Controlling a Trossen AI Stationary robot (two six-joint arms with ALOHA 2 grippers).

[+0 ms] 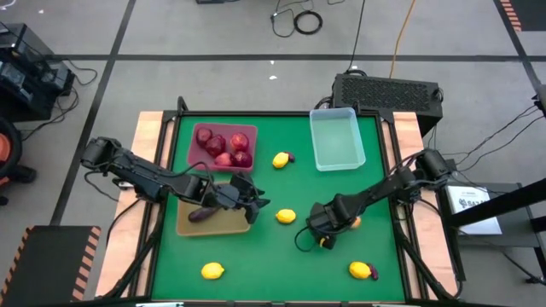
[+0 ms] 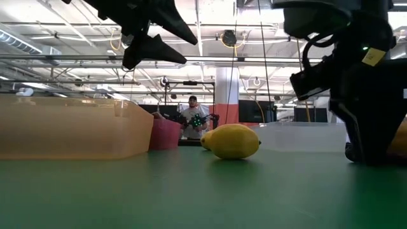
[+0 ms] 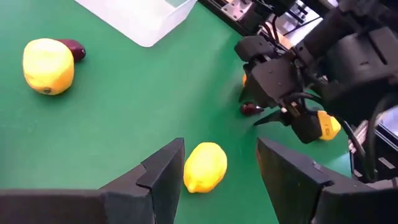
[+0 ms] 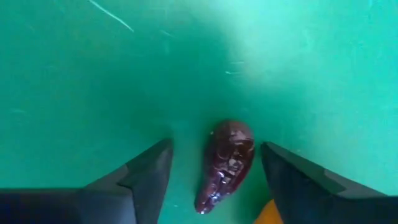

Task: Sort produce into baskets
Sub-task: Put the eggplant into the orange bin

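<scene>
the right gripper [image 4: 214,171] is down on the green table [image 1: 256,256] at about 4 o'clock from the table's middle, fingers spread wide with a small dark purple eggplant [image 4: 225,163] lying between them; neither finger touches it, so it has hold of nothing. in the high view this gripper [image 1: 322,234] sits just at 3 o'clock of a lemon [image 1: 286,217] near the table's middle.

the left gripper [image 1: 256,205] hangs above the table by the 3 o'clock end of the tan tray [image 1: 223,223], also wide open and empty. a dark eggplant piece [image 1: 201,214] lies in that tray.

the maroon-pink tray [image 1: 198,158] at 11 o'clock holds five dark red fruits [image 1: 226,145]. the clear bin [image 1: 337,141] stands at 1 o'clock. between those two lies another lemon [image 1: 280,159] with a small dark piece touching its 3 o'clock side.

near the 6 o'clock edge one lemon [image 1: 212,271] lies at 7 o'clock, and another yellow fruit [image 1: 359,270] at 5 o'clock has a dark piece just beside it. an orange-yellow fruit [image 1: 355,223] shows partly under the right arm.

in the low view a person [image 2: 193,117] is in the room beyond the table.
</scene>
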